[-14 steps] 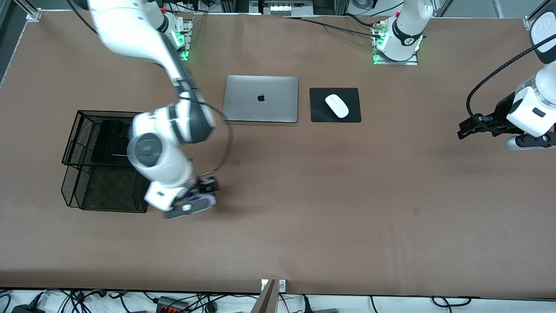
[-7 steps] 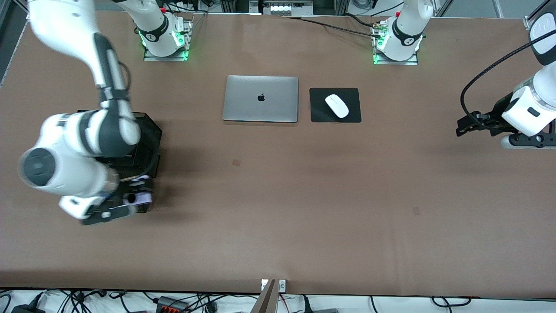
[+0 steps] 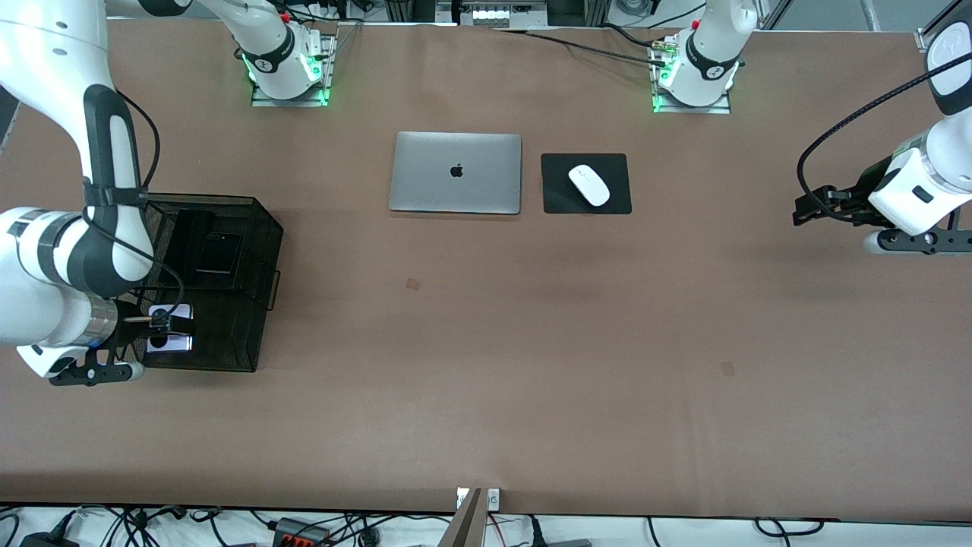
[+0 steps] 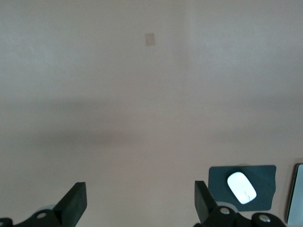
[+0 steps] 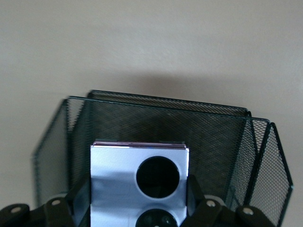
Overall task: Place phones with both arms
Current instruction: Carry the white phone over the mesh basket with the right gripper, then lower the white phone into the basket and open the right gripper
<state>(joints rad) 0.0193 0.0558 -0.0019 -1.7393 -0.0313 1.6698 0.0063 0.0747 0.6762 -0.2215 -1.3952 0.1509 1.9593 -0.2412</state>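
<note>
My right gripper (image 3: 163, 328) is shut on the lavender-white phone (image 3: 171, 328) and holds it over the nearer compartment of the black mesh basket (image 3: 262, 228). In the right wrist view the phone (image 5: 118, 182) shows its two black circles between my fingers, with the basket's walls (image 5: 165, 105) around it. The long slim black phone (image 3: 186, 243) and the small squarish black phone (image 3: 220, 254) lie in the basket's farther compartment. My left gripper (image 3: 803, 213) is open and empty over bare table at the left arm's end, where that arm waits; the left wrist view (image 4: 140, 203) shows nothing between its fingers.
A closed silver laptop (image 3: 456, 172) lies mid-table toward the bases. Beside it a white mouse (image 3: 589, 184) sits on a black pad (image 3: 619, 201); both show in the left wrist view (image 4: 241, 187). The basket stands at the right arm's end.
My right arm swung with the lavender phone from the table beside the basket to over its nearer compartment. My left gripper drifted slightly toward the bases.
</note>
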